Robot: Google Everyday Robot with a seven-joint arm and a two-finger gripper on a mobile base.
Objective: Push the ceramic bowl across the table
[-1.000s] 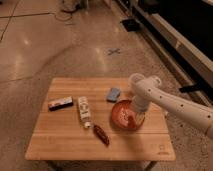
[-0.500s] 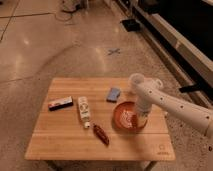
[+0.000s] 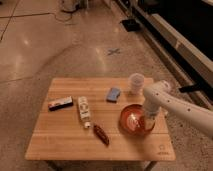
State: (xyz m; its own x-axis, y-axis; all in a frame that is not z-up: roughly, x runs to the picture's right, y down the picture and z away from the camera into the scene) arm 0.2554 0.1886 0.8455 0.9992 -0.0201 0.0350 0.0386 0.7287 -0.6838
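Observation:
The ceramic bowl [image 3: 131, 119] is a wide orange-red bowl with pale marks inside, sitting right of centre on the slatted wooden table [image 3: 60, 140]. My white arm reaches in from the right and bends down. The gripper [image 3: 148, 121] is at the bowl's right rim, touching or just inside it. A small translucent whitish cup [image 3: 136, 82] stands behind the bowl near the table's far edge.
On the table lie a blue packet [image 3: 114, 94], a white tube-like packet [image 3: 84, 111], a dark red object [image 3: 101, 134] and a dark bar with a label [image 3: 60, 103]. A dark logo [image 3: 161, 148] marks the near right corner. A dark counter runs along the right.
The bowl has slid a little to the right and away from the table's middle, with the gripper following at its right rim.

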